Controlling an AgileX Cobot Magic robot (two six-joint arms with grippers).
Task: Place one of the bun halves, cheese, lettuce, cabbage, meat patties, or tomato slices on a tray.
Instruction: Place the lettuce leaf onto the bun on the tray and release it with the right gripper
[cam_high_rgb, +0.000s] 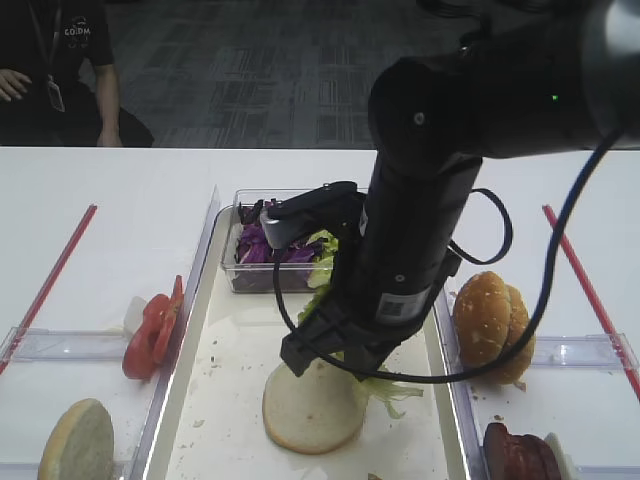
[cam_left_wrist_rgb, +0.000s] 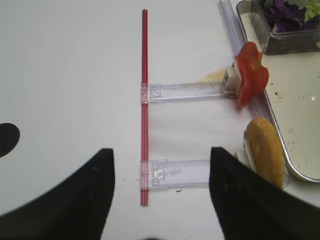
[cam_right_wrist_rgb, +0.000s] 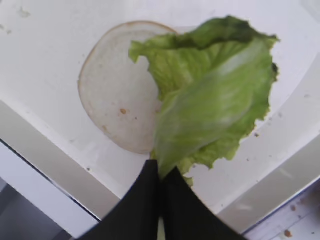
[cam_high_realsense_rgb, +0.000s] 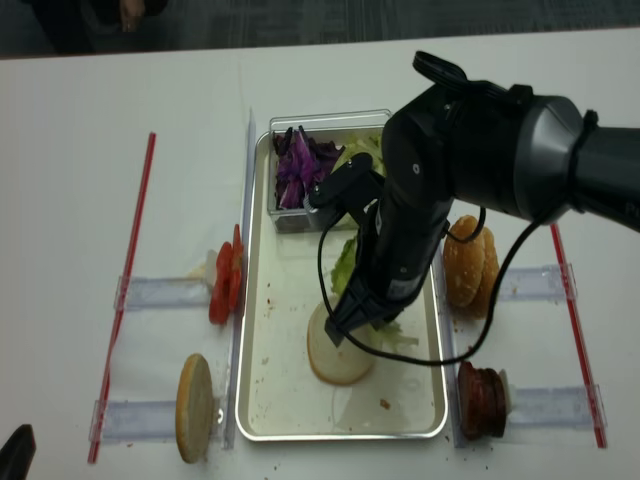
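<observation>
White table, right gripper (cam_right_wrist_rgb: 161, 172) pinching lettuce (cam_right_wrist_rgb: 210, 100) over tray (cam_high_realsense_rgb: 262, 400)

Bright overhead light, soft shadows, slight blur

One high view looks from the front across the desk (cam_high_rgb: 120, 200), close enough that the right arm blocks much of the tray (cam_high_rgb: 230, 400). The realsense view looks almost straight down from farther off, taking in the whole tray (cam_high_realsense_rgb: 262, 400). Both share the tray. The right wrist view looks down closely past its fingers (cam_right_wrist_rgb: 150, 200); the left wrist view faces the desk's 9 o'clock side.
</observation>
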